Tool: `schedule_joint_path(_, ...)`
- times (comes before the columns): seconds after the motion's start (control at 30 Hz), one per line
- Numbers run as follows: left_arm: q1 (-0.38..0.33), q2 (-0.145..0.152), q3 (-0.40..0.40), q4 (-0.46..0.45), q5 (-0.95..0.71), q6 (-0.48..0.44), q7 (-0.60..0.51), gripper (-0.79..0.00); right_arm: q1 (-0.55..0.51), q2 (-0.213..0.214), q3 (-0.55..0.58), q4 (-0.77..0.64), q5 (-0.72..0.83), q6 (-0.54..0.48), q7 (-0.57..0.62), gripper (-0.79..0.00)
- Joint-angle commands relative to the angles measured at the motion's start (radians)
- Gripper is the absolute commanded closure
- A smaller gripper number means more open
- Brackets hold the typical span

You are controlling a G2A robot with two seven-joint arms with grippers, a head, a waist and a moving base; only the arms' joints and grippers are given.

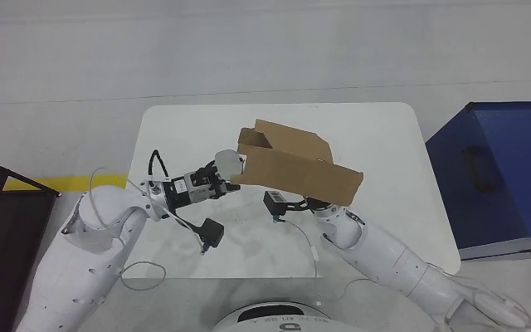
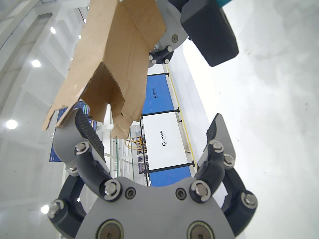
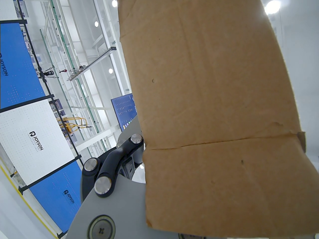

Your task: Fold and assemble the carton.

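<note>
A brown cardboard carton [image 1: 294, 166], partly unfolded with its flaps loose, hangs above the white table [image 1: 382, 133]. My left gripper [image 1: 226, 173] is at the carton's left end. In the left wrist view this gripper [image 2: 152, 128] stands open, and a corner of a carton [image 2: 117, 58] flap rests against one fingertip [image 2: 86, 125]. My right arm's wrist [image 1: 325, 202] sits under the carton's near edge. In the right wrist view a flat panel of the carton [image 3: 211, 88] runs into the gripper and hides its fingertips; one finger link [image 3: 119, 154] shows beside it.
A blue bin [image 1: 485, 178] stands on the floor right of the table. A dark frame [image 1: 21, 216] sits at the left edge by a yellow floor line [image 1: 75, 181]. Bare table surface lies behind and right of the carton.
</note>
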Motion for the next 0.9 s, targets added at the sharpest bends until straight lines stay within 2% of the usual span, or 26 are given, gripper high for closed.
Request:
schedule_joint_path(0.0, 0.0, 0.002, -0.004, -0.008, 0.02, -0.014, -0.02, -0.785, 0.001, 0.0, -0.001, 0.001, 0.0, 0.0, 0.0, 0.0)
schedule_joint_path(0.13, 0.005, 0.001, -0.021, -0.012, 0.011, -0.02, -0.092, -0.785, 0.002, 0.0, 0.001, 0.006, 0.0, 0.0, 0.011, 0.0)
schedule_joint_path(0.23, 0.022, 0.0, -0.072, 0.008, -0.046, -0.005, -0.151, -0.785, 0.001, 0.002, 0.004, 0.002, 0.0, 0.0, 0.023, 0.0)
schedule_joint_path(0.3, 0.035, 0.003, -0.108, 0.011, -0.065, 0.005, -0.144, -0.785, -0.002, 0.004, 0.004, -0.003, 0.0, 0.0, 0.027, 0.0)
schedule_joint_path(0.4, 0.065, 0.011, -0.148, -0.034, -0.054, 0.011, -0.08, -0.785, -0.004, 0.007, 0.002, -0.009, 0.0, 0.0, 0.028, 0.0)
schedule_joint_path(0.5, 0.088, 0.022, -0.167, -0.107, 0.071, -0.027, -0.06, -0.785, -0.003, 0.009, -0.004, -0.009, 0.0, 0.0, 0.023, 0.0)
schedule_joint_path(0.67, 0.046, 0.034, -0.12, -0.191, 0.279, -0.17, -0.088, -0.785, 0.0, 0.012, -0.016, -0.011, 0.0, 0.0, 0.015, 0.0)
schedule_joint_path(0.87, -0.071, 0.034, -0.03, -0.187, 0.319, -0.266, -0.077, -0.785, -0.001, 0.017, -0.024, -0.019, 0.0, 0.0, 0.001, 0.0)
